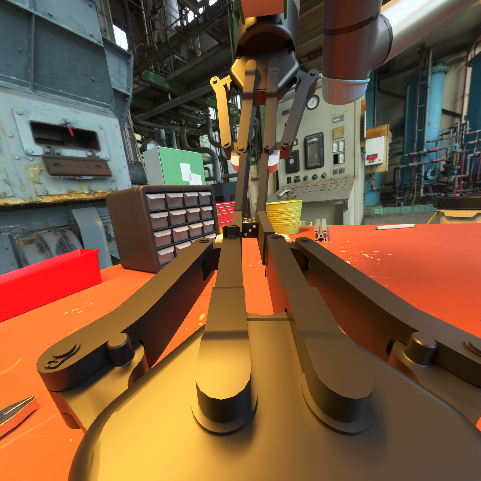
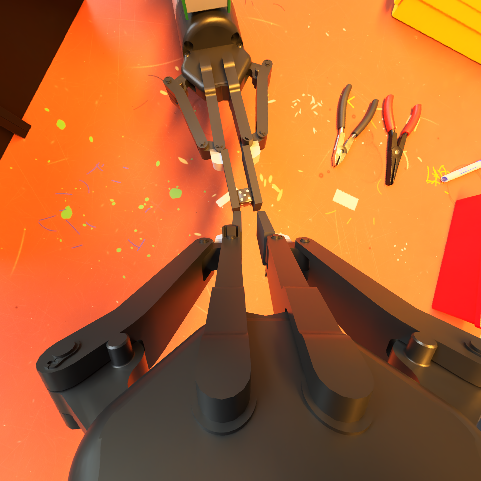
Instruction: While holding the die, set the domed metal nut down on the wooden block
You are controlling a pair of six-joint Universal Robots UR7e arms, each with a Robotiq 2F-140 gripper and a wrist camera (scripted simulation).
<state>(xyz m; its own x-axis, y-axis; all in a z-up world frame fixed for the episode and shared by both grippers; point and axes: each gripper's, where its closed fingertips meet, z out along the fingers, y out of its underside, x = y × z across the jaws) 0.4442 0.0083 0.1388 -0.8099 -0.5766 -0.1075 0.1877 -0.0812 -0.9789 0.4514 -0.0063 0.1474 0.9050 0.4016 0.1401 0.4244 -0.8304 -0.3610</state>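
A black die with white pips (image 1: 250, 228) sits between the fingertips of my left gripper (image 1: 249, 227), which is shut on it just above the orange table (image 1: 377, 273). In the right wrist view the die (image 2: 244, 196) shows near the tips of the left gripper (image 2: 246, 207). My right gripper (image 2: 248, 216) points down from above with its tips just short of the die; its fingers stand a narrow gap apart with nothing between them. It also shows in the left wrist view (image 1: 249, 213). No domed metal nut or wooden block shows in either view.
A dark drawer cabinet (image 1: 166, 223), a red bin (image 1: 49, 276), a yellow bucket (image 1: 285, 216), an aluminium profile (image 1: 320, 230) and a marker (image 1: 395, 226) stand around. Grey-handled pliers (image 2: 348, 125), red-handled pliers (image 2: 398, 138), a pen (image 2: 460, 171) and a yellow box (image 2: 442, 26) lie to the right.
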